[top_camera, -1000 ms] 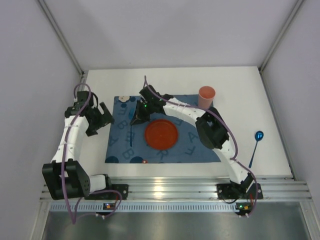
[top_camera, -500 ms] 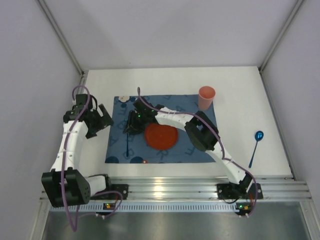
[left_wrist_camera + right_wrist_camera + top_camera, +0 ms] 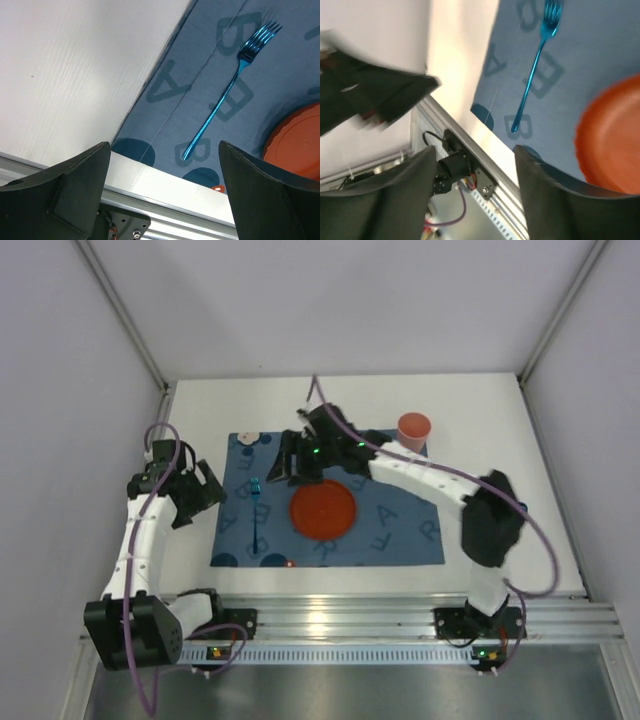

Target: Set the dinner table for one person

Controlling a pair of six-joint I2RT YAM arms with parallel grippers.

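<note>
On the white dinner table (image 3: pixel 500 410) lies a blue letter-printed mat (image 3: pixel 400 530). A red plate (image 3: pixel 323 510) sits at its middle, and a shiny blue fork (image 3: pixel 256 516) lies free on the mat to the plate's left. My right gripper (image 3: pixel 290 466) hovers open and empty over the mat's far side, just beyond the fork. In its wrist view the fork (image 3: pixel 532 75) and plate (image 3: pixel 615 135) lie below the right gripper (image 3: pixel 472 150). My left gripper (image 3: pixel 206 486) is open beside the mat's left edge. Its view shows the fork (image 3: pixel 227 92) ahead of the left gripper (image 3: pixel 164 145), nothing between the fingers.
A salmon-pink cup (image 3: pixel 413 429) stands at the mat's far right corner. The right arm's elbow (image 3: pixel 490 525) hangs over the table's right side. An aluminium rail (image 3: pixel 330 615) runs along the near edge. Grey walls close in the table on three sides.
The right gripper lowered to the mat, opened and let go of the fork left of the plate, then pulled back toward the far side. Its elbow swung right.
</note>
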